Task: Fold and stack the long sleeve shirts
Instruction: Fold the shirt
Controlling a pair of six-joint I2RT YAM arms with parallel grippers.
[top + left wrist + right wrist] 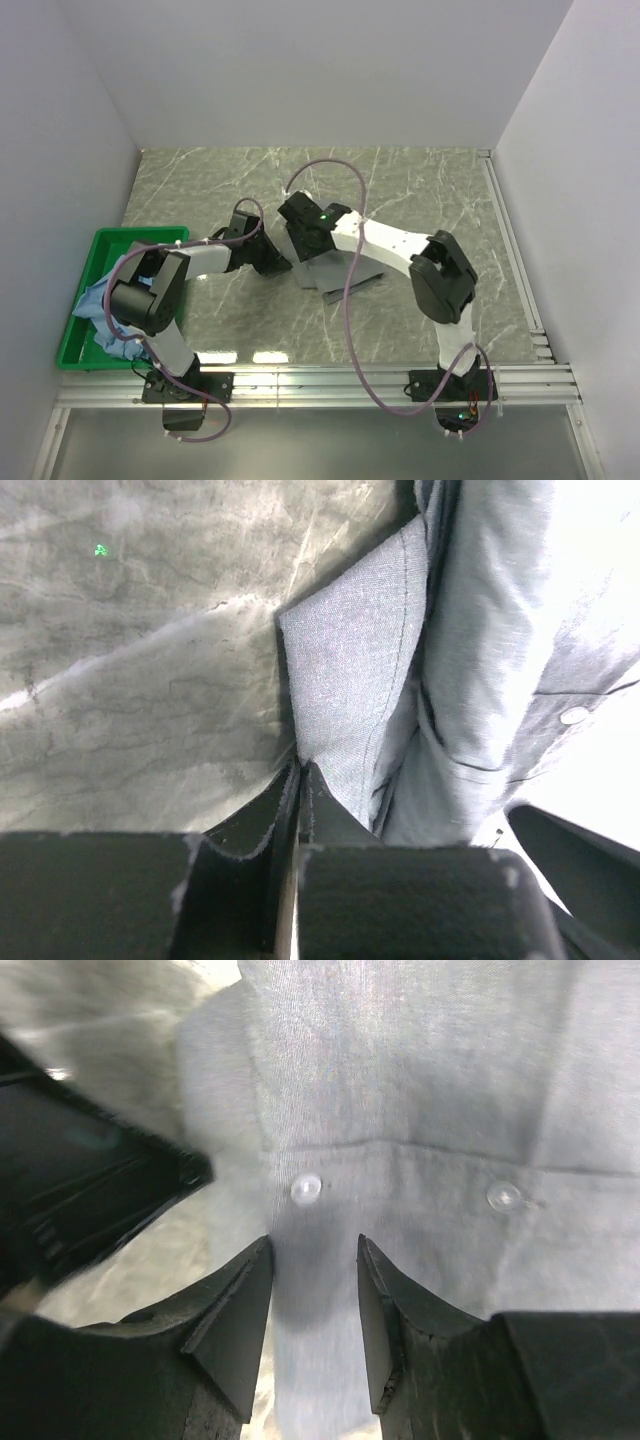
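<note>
The grey-green shirt (342, 270) lies partly folded on the marble table's middle. My left gripper (279, 262) is at its left edge; in the left wrist view the jaws (301, 768) are shut on a corner of the shirt (350, 670). My right gripper (304, 240) is over the shirt's far left part. In the right wrist view it (315, 1250) is open, its fingers astride the button strip of the shirt (400, 1080), near a button (306, 1188). The light blue shirt (100, 300) lies crumpled in the green bin (100, 243).
The green bin stands at the table's left edge beside my left arm. Metal rails run along the right edge (510, 250) and the front edge (350, 375). White walls enclose the table. My left gripper's body (90, 1180) shows close beside the right fingers.
</note>
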